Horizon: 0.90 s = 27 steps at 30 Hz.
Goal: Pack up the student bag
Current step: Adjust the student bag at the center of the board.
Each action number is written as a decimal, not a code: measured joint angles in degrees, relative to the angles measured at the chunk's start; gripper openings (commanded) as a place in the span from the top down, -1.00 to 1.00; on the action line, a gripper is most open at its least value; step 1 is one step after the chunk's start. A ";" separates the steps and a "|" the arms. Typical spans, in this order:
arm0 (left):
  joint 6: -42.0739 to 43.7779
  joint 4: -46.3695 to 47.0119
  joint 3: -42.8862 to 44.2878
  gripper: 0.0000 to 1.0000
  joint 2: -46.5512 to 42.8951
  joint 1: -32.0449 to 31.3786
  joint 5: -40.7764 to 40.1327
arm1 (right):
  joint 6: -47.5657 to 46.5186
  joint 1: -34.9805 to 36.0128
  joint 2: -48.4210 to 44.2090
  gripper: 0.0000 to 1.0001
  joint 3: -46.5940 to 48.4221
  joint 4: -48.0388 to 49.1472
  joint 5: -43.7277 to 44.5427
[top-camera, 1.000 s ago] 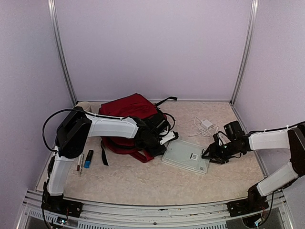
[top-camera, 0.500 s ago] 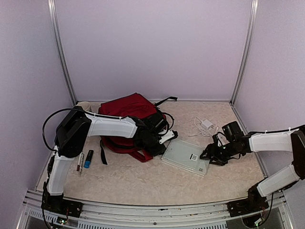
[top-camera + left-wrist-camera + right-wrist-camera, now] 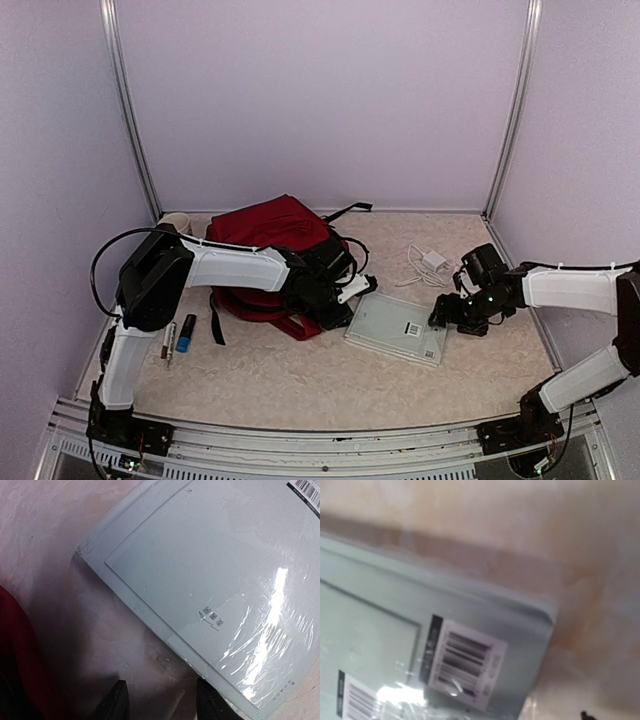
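A dark-red student bag [image 3: 268, 222] lies slightly left of centre on the table [image 3: 300, 385], with a flat pale shrink-wrapped box [image 3: 392, 328] just right of it. The left gripper [image 3: 161, 706] is down at table level between them, partly open and empty. The right gripper [image 3: 441, 318] is at the box's right edge, and it is mostly open, though I cannot tell exactly how wide it is.

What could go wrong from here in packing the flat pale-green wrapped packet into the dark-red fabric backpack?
The flat pale-green wrapped packet lies flush on the table; its glossy film may let the right hand slip off. The dark-red fabric backpack is slumped, and the left hand holds nothing, so it may shift when pushed. The white charger cable near the right hand could snag.
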 measured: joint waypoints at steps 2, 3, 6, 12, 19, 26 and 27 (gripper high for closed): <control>-0.02 0.00 0.00 0.10 0.00 0.00 0.13 | -0.48 0.00 0.26 -0.68 0.26 0.07 0.09; -0.02 -0.02 0.00 0.10 0.00 0.00 0.15 | -0.66 0.00 0.83 -0.68 0.31 0.39 -0.20; -0.04 -0.02 0.00 0.09 0.02 0.00 0.22 | -0.96 -0.13 4.26 -0.63 0.31 2.27 -2.01; -0.02 -0.81 0.02 0.09 0.02 0.20 0.09 | 0.48 -1.20 6.73 -0.54 -0.48 11.89 -8.96; 0.09 -3.28 0.13 0.09 -0.46 1.22 -0.74 | 6.58 -1.33 4.74 -0.50 -5.09 20.90 -13.94; 0.13 -5.14 0.07 0.10 -1.01 1.57 -2.99 | 11.21 0.31 1.31 -0.46 -5.44 19.67 -16.87; 0.13 -5.29 -0.02 0.10 -1.11 1.64 -3.32 | 11.47 0.70 0.68 -0.47 -5.38 19.23 -16.92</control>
